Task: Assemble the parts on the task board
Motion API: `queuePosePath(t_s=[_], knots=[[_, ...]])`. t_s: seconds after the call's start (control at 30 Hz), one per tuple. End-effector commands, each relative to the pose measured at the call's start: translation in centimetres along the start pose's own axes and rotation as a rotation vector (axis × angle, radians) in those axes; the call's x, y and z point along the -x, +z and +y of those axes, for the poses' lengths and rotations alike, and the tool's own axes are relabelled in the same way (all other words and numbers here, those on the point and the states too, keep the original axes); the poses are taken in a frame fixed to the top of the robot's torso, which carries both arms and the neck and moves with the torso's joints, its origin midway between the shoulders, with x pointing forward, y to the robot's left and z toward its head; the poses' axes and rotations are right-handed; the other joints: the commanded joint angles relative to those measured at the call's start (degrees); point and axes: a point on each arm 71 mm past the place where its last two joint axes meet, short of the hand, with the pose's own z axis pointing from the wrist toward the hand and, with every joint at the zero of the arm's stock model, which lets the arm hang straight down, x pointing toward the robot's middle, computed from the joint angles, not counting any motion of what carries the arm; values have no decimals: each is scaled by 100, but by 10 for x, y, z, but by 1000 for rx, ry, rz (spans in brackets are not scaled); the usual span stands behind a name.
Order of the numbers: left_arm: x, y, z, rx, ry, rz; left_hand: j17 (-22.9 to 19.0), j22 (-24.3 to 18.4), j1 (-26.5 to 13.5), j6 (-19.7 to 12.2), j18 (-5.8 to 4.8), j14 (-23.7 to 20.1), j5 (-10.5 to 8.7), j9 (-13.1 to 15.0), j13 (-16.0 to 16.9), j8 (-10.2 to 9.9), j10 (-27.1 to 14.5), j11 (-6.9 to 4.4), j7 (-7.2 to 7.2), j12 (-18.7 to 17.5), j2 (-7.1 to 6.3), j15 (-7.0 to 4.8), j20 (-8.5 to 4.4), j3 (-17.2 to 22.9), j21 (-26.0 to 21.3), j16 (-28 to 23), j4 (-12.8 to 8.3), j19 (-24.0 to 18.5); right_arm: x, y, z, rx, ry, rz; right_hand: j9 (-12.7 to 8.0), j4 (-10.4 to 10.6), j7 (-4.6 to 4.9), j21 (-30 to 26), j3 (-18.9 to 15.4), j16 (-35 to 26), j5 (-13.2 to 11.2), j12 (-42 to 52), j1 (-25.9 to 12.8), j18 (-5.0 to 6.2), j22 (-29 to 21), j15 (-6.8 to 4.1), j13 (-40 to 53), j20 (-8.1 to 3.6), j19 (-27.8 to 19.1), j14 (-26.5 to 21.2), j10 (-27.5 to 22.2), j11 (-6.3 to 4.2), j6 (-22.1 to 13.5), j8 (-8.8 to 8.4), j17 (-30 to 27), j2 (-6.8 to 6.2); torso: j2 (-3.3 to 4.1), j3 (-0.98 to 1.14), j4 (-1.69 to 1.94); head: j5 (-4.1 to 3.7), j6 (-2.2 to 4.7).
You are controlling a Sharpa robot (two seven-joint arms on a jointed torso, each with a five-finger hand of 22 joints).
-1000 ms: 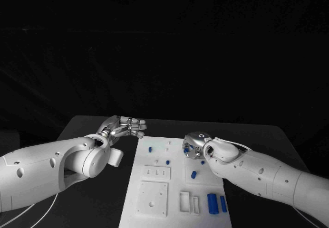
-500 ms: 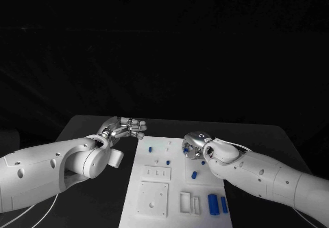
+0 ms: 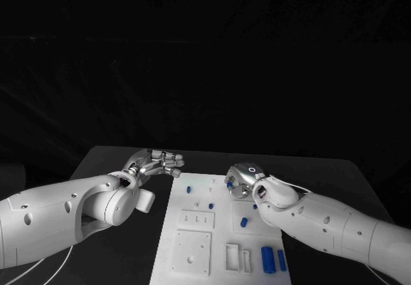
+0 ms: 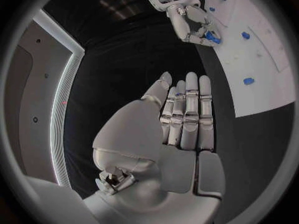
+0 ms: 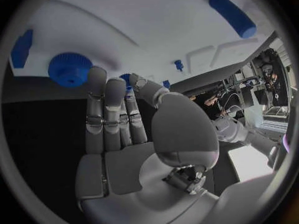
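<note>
Matt white task board [image 3: 195, 240], smooth like moulded plastic, lies on a dull black table [image 3: 107, 159]. Small blue parts [image 3: 268, 260] on it look like smooth plastic; one [image 5: 70, 68] has a ridged rim. Both hands, left hand [image 3: 158, 161] and right hand [image 3: 242, 179], are brushed silver metal with a soft sheen. The arms' [image 3: 64, 211] white shells are matt.
</note>
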Motion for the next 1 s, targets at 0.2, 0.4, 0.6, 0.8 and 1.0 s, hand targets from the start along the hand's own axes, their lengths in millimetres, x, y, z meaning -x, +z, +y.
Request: queuePosePath(t_s=[0.2,0.4,0.6,0.8,1.0], knots=[[-3,1,-2,-5,-1,20,-11,-14,-31,-49,58,-47,-15,2,6,-7,-47,-12,10,-26,-17,9,11,-6,-25,-44,10,29,12,11,18,-6,-21,-104,-5,33,-1,-116,62,26,-56,11,72,60,164,-41,15,-28,38,9,141,-111,42,38,9,-21,25,-6,21,22,43],[-6,2,-3,-6,-1,25,-11,-14,-31,-49,58,-47,-15,2,6,-7,-47,-12,10,-26,-17,9,11,-6,-25,-44,10,29,11,19,30,6,-20,-104,-5,32,-1,-234,62,25,-36,13,73,61,314,-40,15,-28,79,6,139,-109,41,39,2,-24,34,-9,20,49,58],[-10,5,-4,-8,-1,33,-16,-25,-36,-58,59,-50,-15,3,6,-7,-54,-9,13,-26,-19,12,15,-3,-43,-51,15,35,10,24,40,10,-20,-101,-5,25,0,-317,67,27,-22,12,68,58,416,-40,15,-28,110,8,133,-109,35,38,-5,-23,40,-34,60,81,51],[-12,6,-8,-14,0,38,-16,-25,-36,-58,59,-50,-15,3,6,-7,-54,-9,13,-26,-19,12,15,-3,-43,-51,15,35,9,28,46,8,-25,-98,-5,20,1,-380,68,24,-11,12,61,59,483,-39,15,-27,126,9,129,-107,34,38,-13,-22,67,-67,117,57,63],[-12,6,-11,-20,1,40,-16,-25,-36,-58,59,-50,-15,3,6,-7,-54,-9,13,-26,-19,12,15,-3,-43,-51,15,35,8,30,47,4,-28,-95,-5,14,0,-428,69,23,-5,11,56,60,549,-42,15,-29,146,14,127,-108,33,37,-22,-20,94,-92,152,46,73]])
